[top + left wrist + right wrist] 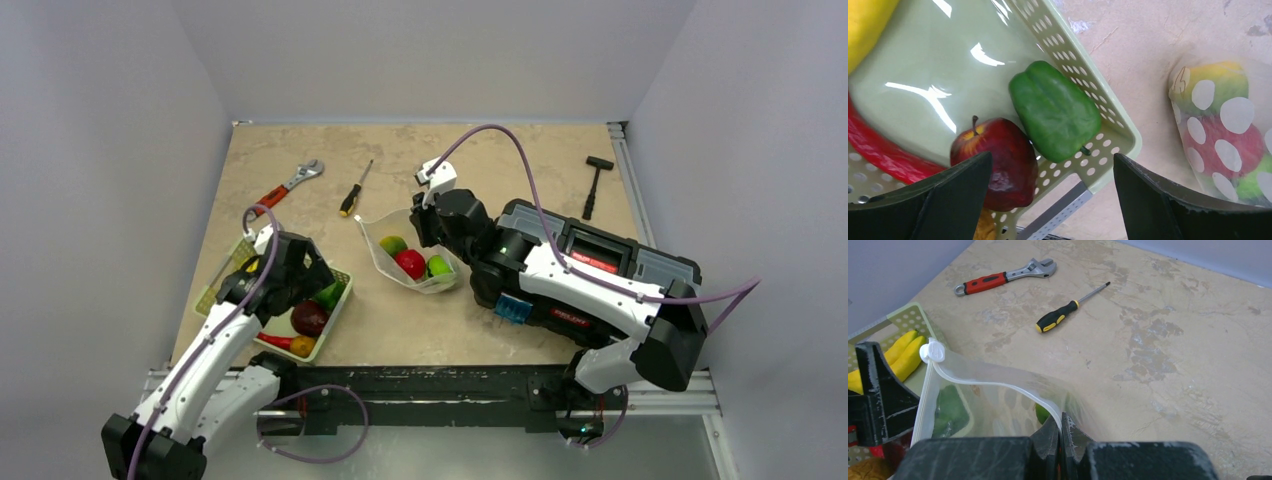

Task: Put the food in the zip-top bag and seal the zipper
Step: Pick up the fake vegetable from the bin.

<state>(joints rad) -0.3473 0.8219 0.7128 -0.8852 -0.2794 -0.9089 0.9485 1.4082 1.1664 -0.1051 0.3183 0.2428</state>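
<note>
A wrench [290, 184] and screwdriver [355, 190] lie upper left, the left claw [1052, 165] gapes over the basket's [1118, 117] green pepper [1053, 117], and the right claw [1060, 432] pinches the zip-top bag [1013, 402] rim.

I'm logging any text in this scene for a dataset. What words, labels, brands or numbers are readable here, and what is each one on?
No text here can be read outright.
Red strip on the lid of the toolbox: pale lettering, too blurred to read.
Red label on the toolbox's front side: white lettering, too small to read.
The zip-top bag: only whitish dots, no words.
The wrench and screwdriver: no markings show.
</note>
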